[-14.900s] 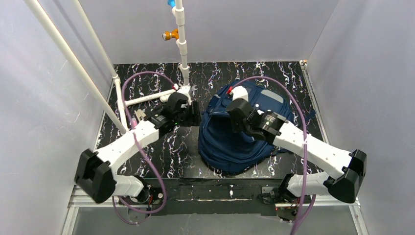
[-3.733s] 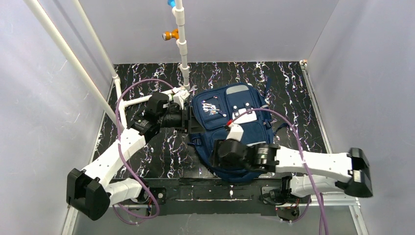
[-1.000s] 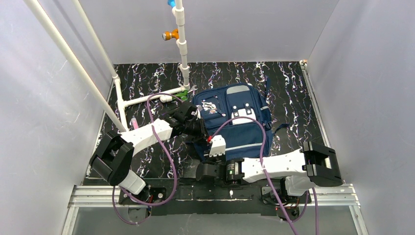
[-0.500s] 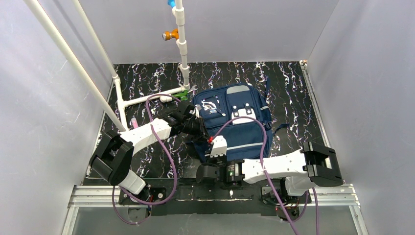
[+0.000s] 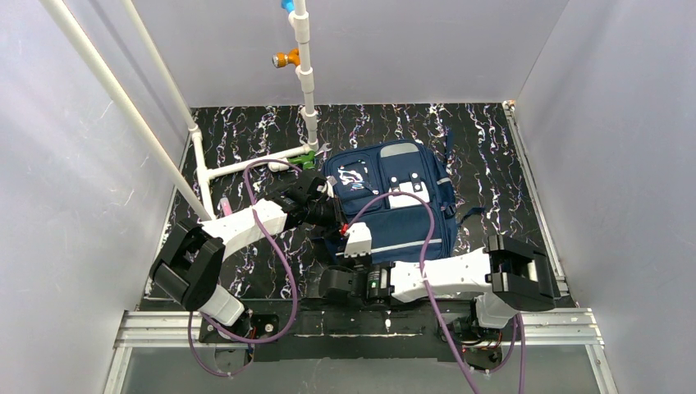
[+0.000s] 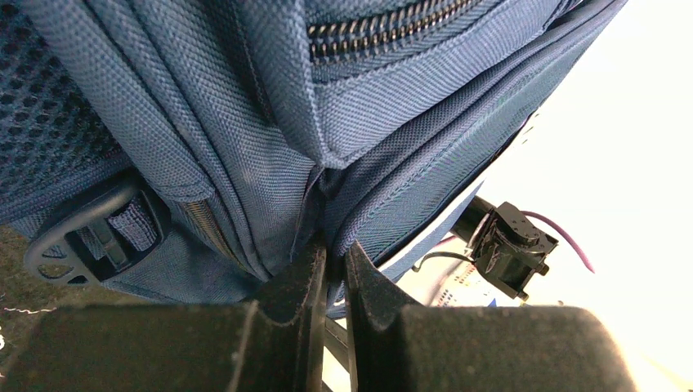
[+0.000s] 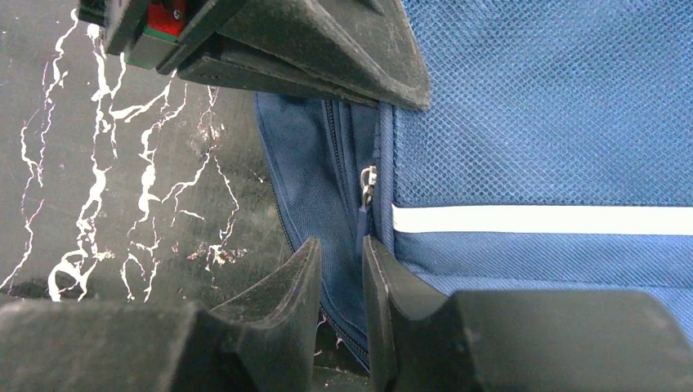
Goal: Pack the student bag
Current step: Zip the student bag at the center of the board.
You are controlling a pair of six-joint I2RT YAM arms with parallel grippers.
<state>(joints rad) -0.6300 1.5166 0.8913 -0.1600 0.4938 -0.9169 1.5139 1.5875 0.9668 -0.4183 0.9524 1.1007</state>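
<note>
On the table [image 5: 246,131], left jaws clamp the student bag [image 5: 402,230]; right jaws narrowly apart at its zipper pull [image 7: 363,216]

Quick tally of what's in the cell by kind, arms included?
student bag: 1
robot arms: 2 (left arm, right arm)
white pipe frame: 1
Total: 4

Navy student bag [image 5: 410,226] lying flat, front side up.
</note>
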